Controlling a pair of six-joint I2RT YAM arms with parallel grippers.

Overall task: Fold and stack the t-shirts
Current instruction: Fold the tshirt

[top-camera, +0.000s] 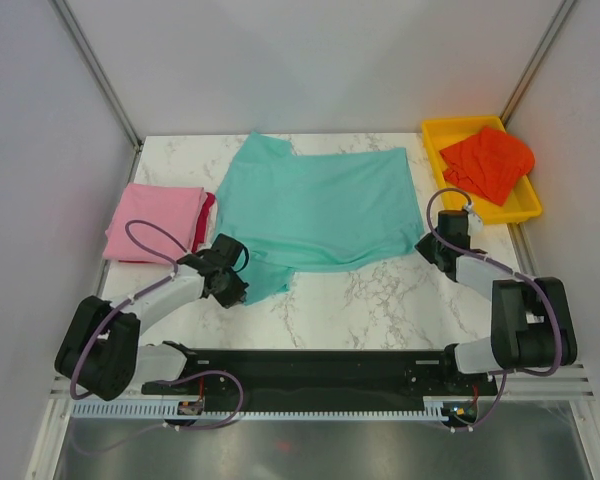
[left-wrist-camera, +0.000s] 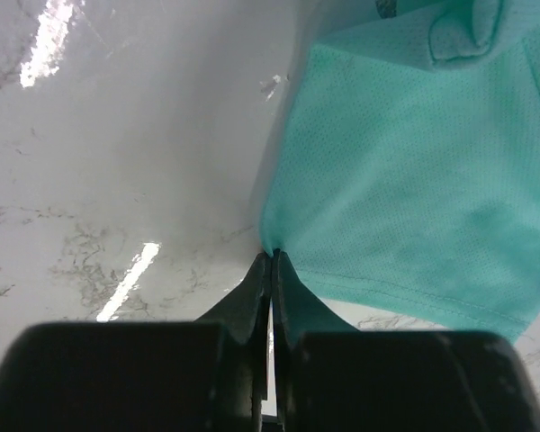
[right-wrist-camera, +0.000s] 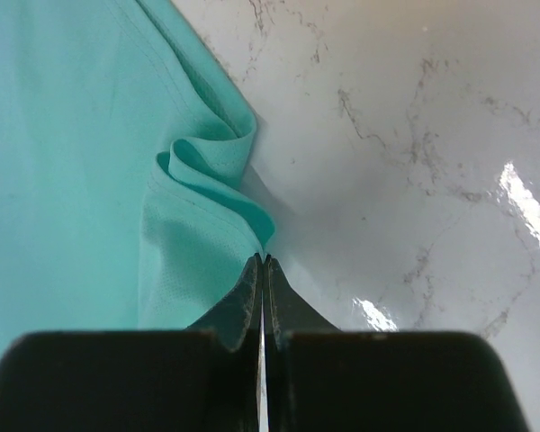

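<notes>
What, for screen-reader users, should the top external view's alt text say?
Two robot arms pinch a teal-turquoise cloth t-shirt on a white marble table, the left gripper at its near-left corner, the right gripper at its right edge. A folded pink cloth t-shirt lies left; an orange-red cloth t-shirt sits in a yellow plastic tray.

Teal t-shirt (top-camera: 320,210) spread at centre of tabletop (top-camera: 380,300); pink t-shirt (top-camera: 152,222) folded at left, crimson t-shirt (top-camera: 207,215) peeking along its edge; orange-red t-shirt (top-camera: 488,162) crumpled far right.
</notes>
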